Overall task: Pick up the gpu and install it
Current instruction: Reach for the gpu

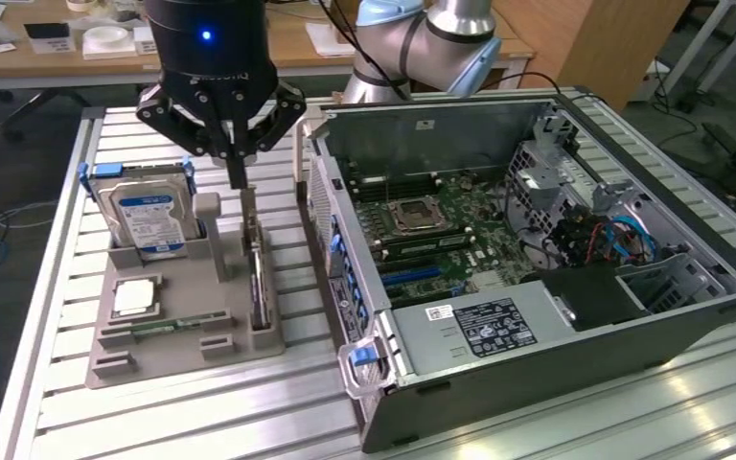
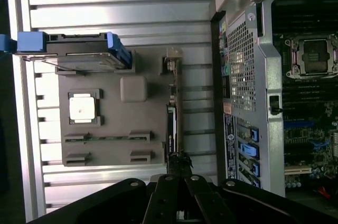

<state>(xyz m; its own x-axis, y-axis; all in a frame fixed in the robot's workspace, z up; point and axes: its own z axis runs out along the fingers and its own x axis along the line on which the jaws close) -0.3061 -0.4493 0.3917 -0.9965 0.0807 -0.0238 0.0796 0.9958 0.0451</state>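
The gpu is seen standing on edge in the grey tray on the bench, just beneath the end effector, whose fingers are pressed together. Writing on the hard drive label cannot be read.

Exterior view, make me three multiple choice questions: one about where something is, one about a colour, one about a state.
1. Where is the gpu? A on the floor. B standing in the grey holder. C in a drawer.
2. The carrier on the hard drive is: A blue. B red. C yellow.
3. The computer case is: A shut. B wrapped. C open.
B: it stands on edge in the holder's slot. A: blue handles flank the drive. C: the motherboard shows inside.
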